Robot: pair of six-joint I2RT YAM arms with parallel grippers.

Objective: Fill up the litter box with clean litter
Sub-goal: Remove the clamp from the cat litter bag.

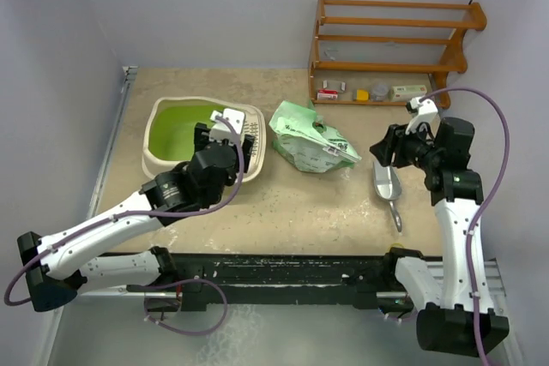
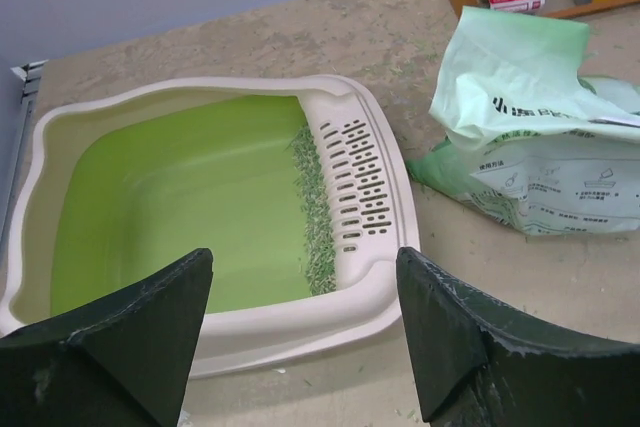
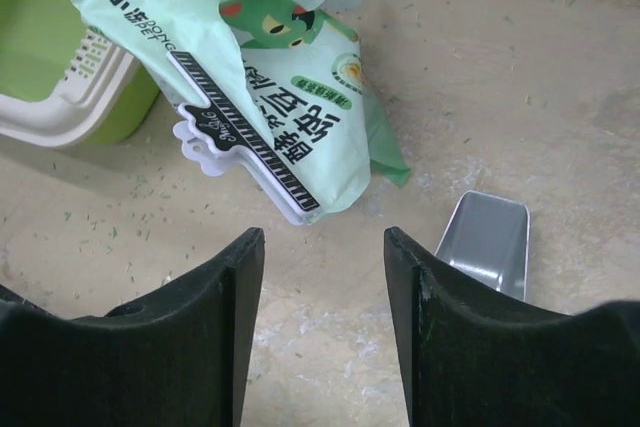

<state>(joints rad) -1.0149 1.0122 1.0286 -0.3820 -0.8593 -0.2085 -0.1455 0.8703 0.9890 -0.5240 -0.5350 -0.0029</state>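
Hovering over the near right part of the large rounded cream plastic litter box [image 1: 155,163], the left gripper [image 2: 302,267] has its two dark fingers spread wide with nothing between them. Its wrist camera looks at a slant into the box's lime-green inside. The litter [image 2: 312,207], many tiny green pellets, lies in a narrow band on the green floor along the foot of the slotted cream rim section [image 2: 360,177] at the box's right end. Left of that band the floor shows plain green plastic. A few stray pellets dot the beige table [image 1: 292,203] around the litter box.

Just right of the litter box lies a crumpled pale green plastic bag [image 3: 300,97] with a printed label, resting on its side on the table. A long white plastic clip [image 3: 240,142] with a black strip sits on the bag; whether it is clamped to the bag I cannot tell.

Beyond the bag, further right of the litter box, the right gripper [image 3: 322,247] hangs above the table, its black fingers well apart and gripping nothing. Below it, on the side away from the litter box, a grey metal scoop [image 3: 490,242] lies flat on the table. A brown wooden shelf [image 1: 390,40] stands against the back wall, behind and to the right of the litter box, with small items on its lowest board.
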